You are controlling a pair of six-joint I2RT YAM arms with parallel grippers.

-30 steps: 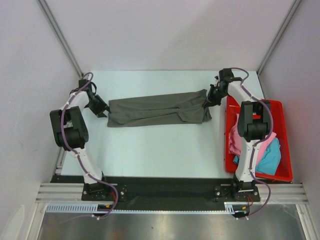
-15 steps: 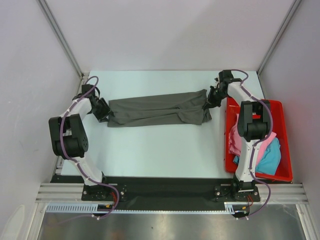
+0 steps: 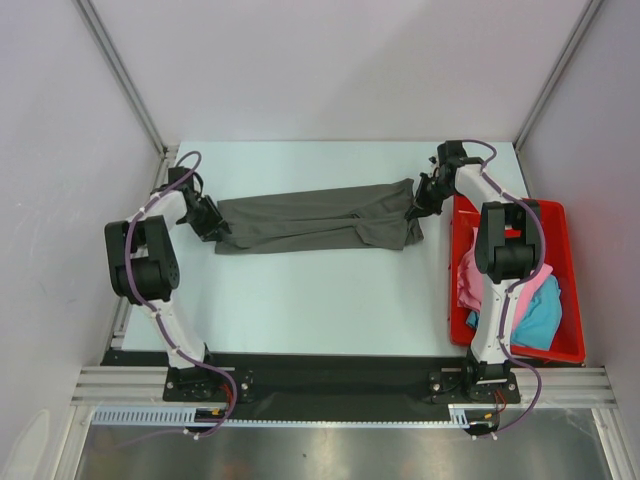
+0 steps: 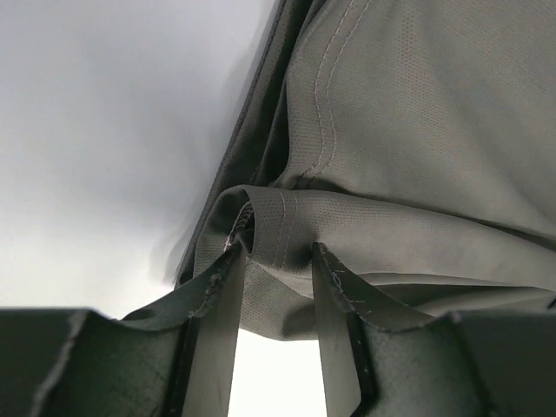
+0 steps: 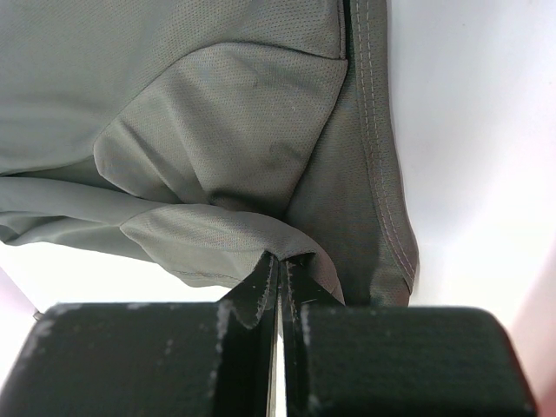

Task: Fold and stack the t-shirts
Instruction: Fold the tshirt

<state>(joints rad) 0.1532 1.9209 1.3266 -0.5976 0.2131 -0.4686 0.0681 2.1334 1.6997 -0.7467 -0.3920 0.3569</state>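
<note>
The grey shirt [image 3: 318, 222] lay stretched sideways across the table [image 3: 320, 310]. The right claw [image 3: 415, 205] was clenched on its right edge. The left claw [image 3: 215, 228] stood parted around a fold of the left hem. The pink shirt [image 3: 468, 280] and the blue shirt [image 3: 540, 318] lay in the red tray [image 3: 572, 290].

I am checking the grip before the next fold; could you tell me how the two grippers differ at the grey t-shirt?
The right gripper is shut, pinching the edge of the grey t-shirt; the left gripper has its fingers apart, with a hem fold across their tips. The right gripper is at the shirt's right end, the left gripper at its left end. Both meet its edge.
</note>
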